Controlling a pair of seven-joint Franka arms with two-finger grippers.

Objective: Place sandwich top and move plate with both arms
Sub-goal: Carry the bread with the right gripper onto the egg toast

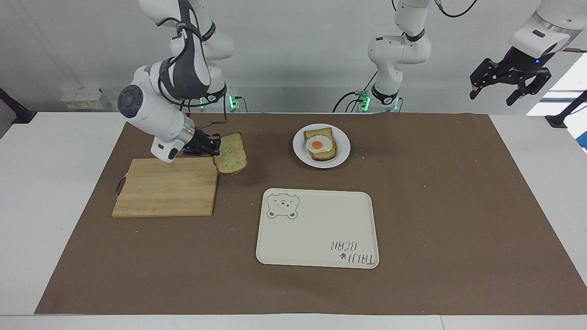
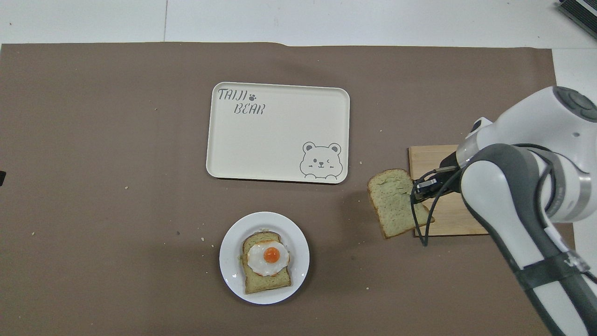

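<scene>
Over the cutting board (image 1: pixel 166 187) edge at the right arm's end of the desk (image 1: pixel 458 206), right claw (image 1: pixel 215 146) pinches the sandwich top (image 1: pixel 230 153) by its crust, airborne, so it can cap the egg toast (image 1: pixel 320 145) on the plate (image 1: pixel 343 153) mid-desk. Left claw (image 1: pixel 510 87) waits spread, off the desk corner.

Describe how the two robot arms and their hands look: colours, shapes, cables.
Both arms are glossy white, built of rounded jointed segments. The right arm has dark grey shell panels, a grey disc cap at one joint, and a thin black cable looping to its black two-finger right hand. The left hand is black with a small blue light.
</scene>
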